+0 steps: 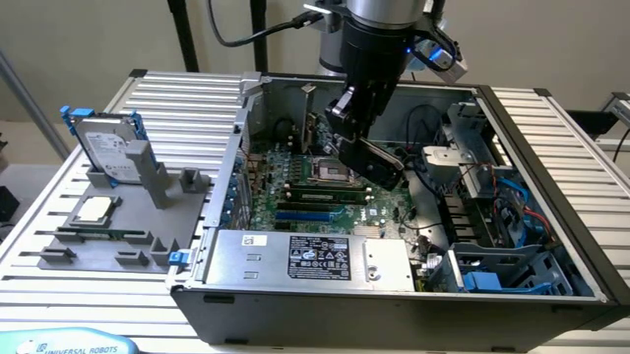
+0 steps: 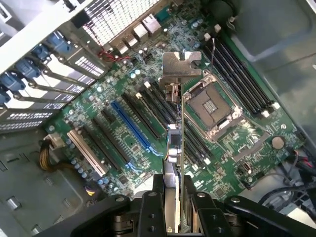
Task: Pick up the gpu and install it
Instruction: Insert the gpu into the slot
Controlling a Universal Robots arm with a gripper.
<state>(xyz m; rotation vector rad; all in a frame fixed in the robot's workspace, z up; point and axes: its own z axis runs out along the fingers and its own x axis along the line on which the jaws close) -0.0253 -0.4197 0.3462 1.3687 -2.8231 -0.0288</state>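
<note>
Your graphics card [image 2: 176, 143] hangs edge-on, metal bracket [image 2: 181, 64] leading, over the motherboard [image 2: 123, 113] inside the open case [image 1: 551, 140], clamped in the pincer [image 2: 174, 200], so I judge you mid-install: seating it calls for squaring its edge over a slot.

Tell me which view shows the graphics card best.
The wrist view: the graphics card hangs edge-on in the gripper, silver bracket clear above the motherboard. The exterior view shows its dark face below the arm.
</note>
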